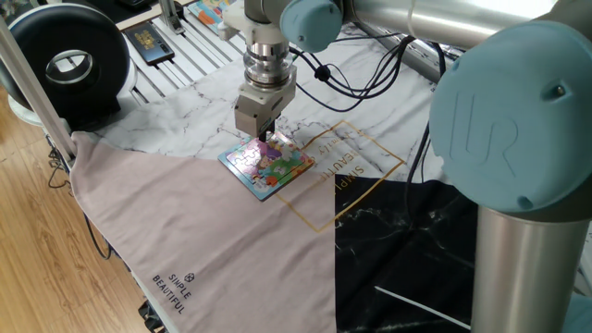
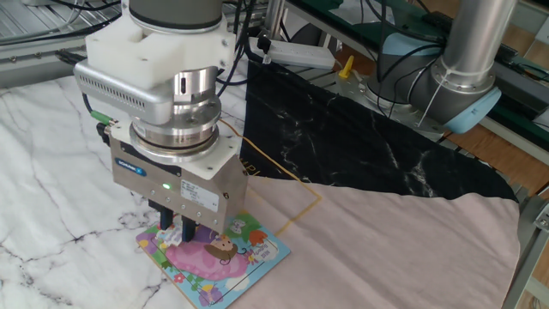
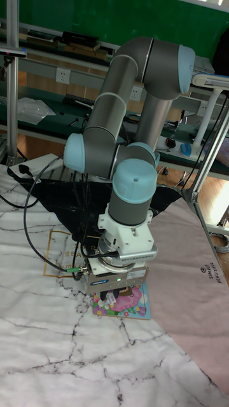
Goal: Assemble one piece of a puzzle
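Observation:
The puzzle point(image 1: 275, 166) point(image 2: 227, 257) point(image 3: 131, 304), a small square board with a pastel cartoon picture and a blue rim, lies flat on the marble-patterned cloth. My gripper point(image 1: 265, 138) point(image 2: 177, 235) point(image 3: 112, 297) points straight down over the puzzle's far corner, its fingertips at the board's surface. The two dark fingers point(image 2: 163, 228) stand close together with a narrow gap, where a small pale piece seems to be pinched. The fingers hide only part of that piece and the corner beneath it.
A gold square outline point(image 1: 359, 176) is printed beside the puzzle. A pinkish-grey cloth point(image 1: 185, 240) and a black marbled cloth point(image 2: 360, 137) adjoin it. At the back lie a round black device point(image 1: 69, 60), a dark card point(image 1: 148, 42) and an orange-edged picture board point(image 1: 208, 11).

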Robot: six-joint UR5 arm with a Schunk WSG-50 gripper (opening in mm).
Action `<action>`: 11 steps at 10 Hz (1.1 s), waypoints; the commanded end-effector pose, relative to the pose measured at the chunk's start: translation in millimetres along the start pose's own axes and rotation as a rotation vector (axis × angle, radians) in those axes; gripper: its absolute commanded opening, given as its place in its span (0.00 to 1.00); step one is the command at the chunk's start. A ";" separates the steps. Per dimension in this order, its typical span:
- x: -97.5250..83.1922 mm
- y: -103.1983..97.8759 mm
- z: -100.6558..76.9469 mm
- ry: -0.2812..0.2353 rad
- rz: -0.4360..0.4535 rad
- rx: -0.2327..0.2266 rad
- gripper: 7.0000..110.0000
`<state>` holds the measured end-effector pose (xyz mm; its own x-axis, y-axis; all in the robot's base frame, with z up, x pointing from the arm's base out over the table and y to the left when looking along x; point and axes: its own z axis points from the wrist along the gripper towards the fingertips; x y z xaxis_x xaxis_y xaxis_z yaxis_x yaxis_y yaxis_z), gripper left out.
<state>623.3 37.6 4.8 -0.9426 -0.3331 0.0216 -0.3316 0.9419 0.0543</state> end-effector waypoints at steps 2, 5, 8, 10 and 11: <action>8.5 -0.7 -1.0 0.034 -0.013 -0.002 0.00; 4.4 -0.1 -0.9 0.018 0.088 -0.003 0.00; 2.2 11.7 -1.2 0.012 0.133 -0.051 0.00; -1.3 8.9 -1.1 -0.002 0.155 -0.040 0.00; 3.6 11.5 -1.5 0.017 0.184 -0.048 0.00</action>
<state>617.8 44.1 5.2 -0.9768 -0.2095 0.0437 -0.2056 0.9754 0.0799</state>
